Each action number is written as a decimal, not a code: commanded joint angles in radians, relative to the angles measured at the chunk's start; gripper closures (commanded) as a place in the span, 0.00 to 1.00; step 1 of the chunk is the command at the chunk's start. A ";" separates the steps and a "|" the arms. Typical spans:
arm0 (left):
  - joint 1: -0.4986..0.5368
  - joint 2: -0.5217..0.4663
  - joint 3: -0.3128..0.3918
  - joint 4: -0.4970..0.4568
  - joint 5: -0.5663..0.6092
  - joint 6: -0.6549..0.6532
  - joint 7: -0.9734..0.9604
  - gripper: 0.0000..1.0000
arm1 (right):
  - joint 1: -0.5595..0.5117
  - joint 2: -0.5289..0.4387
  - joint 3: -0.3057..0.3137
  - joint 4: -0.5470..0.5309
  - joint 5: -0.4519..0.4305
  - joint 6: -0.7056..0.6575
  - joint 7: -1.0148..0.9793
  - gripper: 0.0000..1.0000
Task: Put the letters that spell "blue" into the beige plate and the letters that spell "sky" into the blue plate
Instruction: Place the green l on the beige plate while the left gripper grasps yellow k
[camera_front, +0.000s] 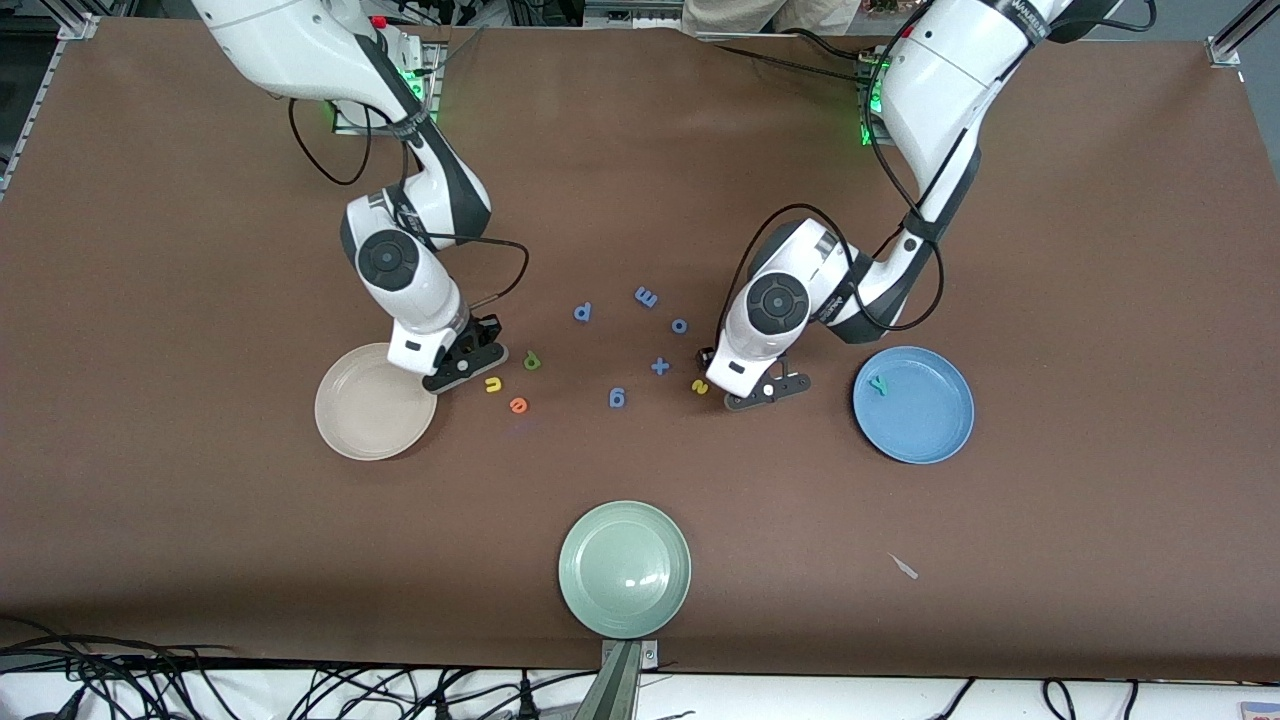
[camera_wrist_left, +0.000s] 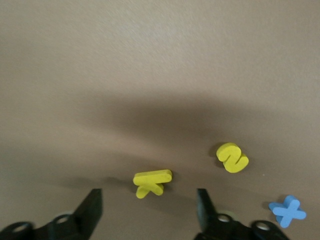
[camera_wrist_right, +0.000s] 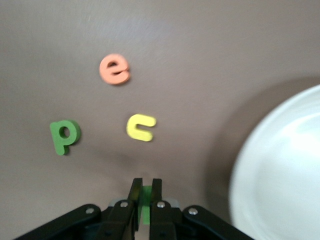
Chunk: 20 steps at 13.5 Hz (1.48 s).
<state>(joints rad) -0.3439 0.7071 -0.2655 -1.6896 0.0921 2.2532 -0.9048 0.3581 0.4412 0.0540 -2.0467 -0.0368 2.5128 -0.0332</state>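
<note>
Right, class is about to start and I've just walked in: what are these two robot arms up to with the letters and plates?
They are sorting letter pieces into plates. The right gripper is shut on a thin green "l" beside the beige plate, with the yellow "u", green "p" and orange "e" lying on the table close by. The left gripper, fingers apart, is low around the yellow "k", with the yellow "s" nearby. The teal "y" already lies in the blue plate.
</note>
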 joint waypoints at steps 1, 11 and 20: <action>-0.009 0.009 0.003 -0.016 -0.006 0.034 0.041 0.27 | -0.051 -0.055 0.006 -0.010 -0.008 -0.035 -0.019 1.00; 0.000 0.018 0.003 -0.033 0.069 0.080 0.055 0.29 | -0.143 -0.021 -0.029 0.051 -0.003 -0.054 -0.067 0.64; 0.020 0.000 0.003 -0.048 0.067 0.079 0.101 0.77 | 0.088 0.108 -0.022 0.192 0.003 -0.065 0.511 0.57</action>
<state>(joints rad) -0.3436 0.7272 -0.2626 -1.7119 0.1375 2.3401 -0.8354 0.4179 0.4923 0.0354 -1.9350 -0.0376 2.4643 0.3889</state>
